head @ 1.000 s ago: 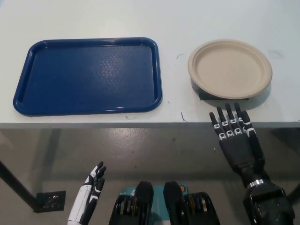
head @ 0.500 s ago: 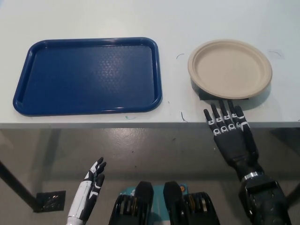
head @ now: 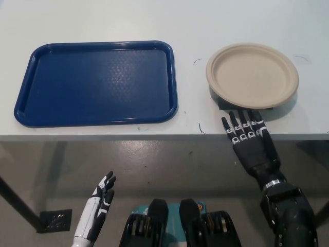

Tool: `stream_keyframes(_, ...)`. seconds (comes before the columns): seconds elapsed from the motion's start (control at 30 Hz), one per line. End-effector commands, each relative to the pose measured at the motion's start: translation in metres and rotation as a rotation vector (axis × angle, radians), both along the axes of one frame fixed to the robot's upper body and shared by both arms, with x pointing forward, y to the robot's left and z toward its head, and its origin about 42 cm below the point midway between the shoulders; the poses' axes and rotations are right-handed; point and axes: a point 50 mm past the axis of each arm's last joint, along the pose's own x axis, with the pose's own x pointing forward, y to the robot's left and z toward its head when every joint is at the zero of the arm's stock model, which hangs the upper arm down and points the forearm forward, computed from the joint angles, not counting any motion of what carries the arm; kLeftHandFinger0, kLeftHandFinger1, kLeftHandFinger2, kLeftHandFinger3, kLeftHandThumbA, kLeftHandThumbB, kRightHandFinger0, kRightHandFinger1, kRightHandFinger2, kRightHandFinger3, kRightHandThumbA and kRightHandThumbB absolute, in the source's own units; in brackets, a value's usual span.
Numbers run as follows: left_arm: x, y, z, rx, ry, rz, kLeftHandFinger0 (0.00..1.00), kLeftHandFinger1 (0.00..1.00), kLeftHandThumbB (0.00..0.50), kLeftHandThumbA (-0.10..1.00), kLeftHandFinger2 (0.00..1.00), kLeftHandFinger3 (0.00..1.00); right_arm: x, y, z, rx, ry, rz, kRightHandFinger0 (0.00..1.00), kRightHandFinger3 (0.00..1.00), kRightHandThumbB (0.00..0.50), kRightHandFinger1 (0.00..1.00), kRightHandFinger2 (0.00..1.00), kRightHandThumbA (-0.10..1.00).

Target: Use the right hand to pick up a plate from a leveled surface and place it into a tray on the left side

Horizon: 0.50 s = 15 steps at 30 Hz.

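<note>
Black right hand [head: 250, 144] reaches over the near edge of the white table [head: 103, 20], flat, fingers spread and straight, holding nothing — its fingertips [head: 241, 116] lie at the near rim of the beige plate [head: 252, 75]. Bare tabletop separates plate from the blue tray [head: 97, 82], which sits to the left. White left hand [head: 100, 206] hangs low, below table level, fingers loosely extended

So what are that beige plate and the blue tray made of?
The plate looks like pressed paper or plant fibre: matte beige, no shine, with a thin moulded rim, though it could be something else. The tray looks like hard plastic: deep blue, a fine pebbled texture on its floor, and a smooth raised rim with a faint sheen.
</note>
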Motion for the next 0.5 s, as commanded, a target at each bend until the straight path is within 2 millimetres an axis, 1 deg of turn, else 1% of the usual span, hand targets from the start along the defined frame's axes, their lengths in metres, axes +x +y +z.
stream_keyframes(0.0, 0.007, 0.000, 0.013, -0.014, -0.064, -0.001, 1.00, 1.00, 0.099, 1.00, 1.00, 1.00, 0.021, 0.000, 0.022, -0.008, -0.091, -0.015, 1.00, 1.00, 0.352, 1.00, 1.00, 1.00)
stream_keyframes(0.07, 0.007, 0.000, 0.013, -0.011, -0.068, -0.003, 1.00, 1.00, 0.103, 1.00, 1.00, 1.00, 0.023, 0.000, 0.022, -0.010, -0.090, -0.017, 1.00, 1.00, 0.346, 1.00, 1.00, 1.00)
stream_keyframes(0.1, 0.006, -0.001, 0.013, -0.009, -0.070, -0.003, 1.00, 1.00, 0.102, 1.00, 1.00, 1.00, 0.028, -0.002, 0.022, -0.013, -0.085, -0.023, 1.00, 1.00, 0.344, 1.00, 1.00, 1.00)
stream_keyframes(0.2, 0.006, -0.001, 0.015, -0.016, -0.070, -0.005, 1.00, 1.00, 0.092, 1.00, 1.00, 1.00, 0.036, -0.005, 0.023, -0.013, -0.077, -0.032, 1.00, 1.00, 0.351, 1.00, 1.00, 1.00)
stream_keyframes(0.27, 0.006, -0.001, 0.014, -0.013, -0.072, -0.006, 1.00, 1.00, 0.093, 1.00, 1.00, 1.00, 0.041, -0.008, 0.026, -0.011, -0.077, -0.037, 1.00, 1.00, 0.380, 1.00, 1.00, 1.00)
stream_keyframes(0.3, 0.006, -0.001, 0.014, -0.011, -0.074, -0.007, 1.00, 1.00, 0.094, 1.00, 1.00, 1.00, 0.043, -0.009, 0.027, -0.010, -0.078, -0.038, 1.00, 1.00, 0.383, 1.00, 1.00, 1.00)
stream_keyframes(0.37, 0.007, 0.000, 0.013, -0.016, -0.071, -0.004, 1.00, 1.00, 0.101, 1.00, 1.00, 1.00, 0.049, -0.012, 0.032, -0.018, -0.085, -0.043, 1.00, 1.00, 0.411, 1.00, 1.00, 1.00)
stream_keyframes(0.47, 0.006, 0.000, 0.012, -0.022, -0.064, -0.005, 1.00, 1.00, 0.102, 1.00, 1.00, 1.00, 0.055, -0.014, 0.037, -0.026, -0.093, -0.053, 1.00, 1.00, 0.428, 1.00, 1.00, 1.00)
